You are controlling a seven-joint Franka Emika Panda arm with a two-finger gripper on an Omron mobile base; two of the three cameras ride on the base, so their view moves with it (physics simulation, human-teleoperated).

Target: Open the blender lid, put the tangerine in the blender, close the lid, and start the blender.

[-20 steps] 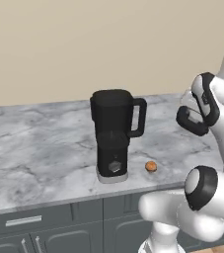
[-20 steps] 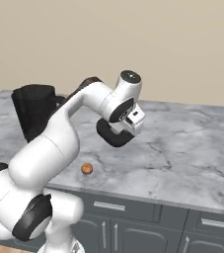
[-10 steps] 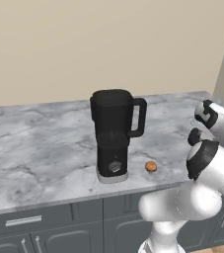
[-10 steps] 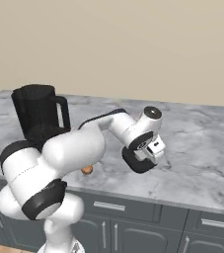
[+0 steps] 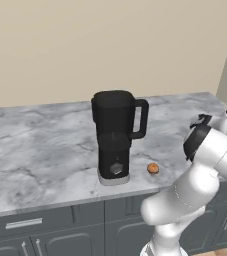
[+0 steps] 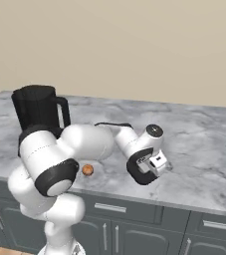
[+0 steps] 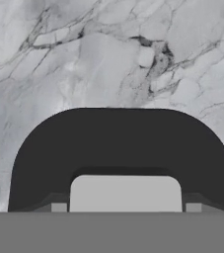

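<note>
We're carrying the blender lid (image 7: 123, 148) in the gripper (image 6: 152, 167), jaws clamped on it, low over the counter (image 6: 204, 149), away from the blender (image 5: 116, 135), freeing jar for the tangerine (image 5: 153, 168)

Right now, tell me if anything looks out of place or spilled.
The blender lid is off the blender, apparently held in the gripper over the counter, well away from the jar. The tangerine lies loose on the counter beside the blender's base. Nothing looks spilled or damaged.
</note>
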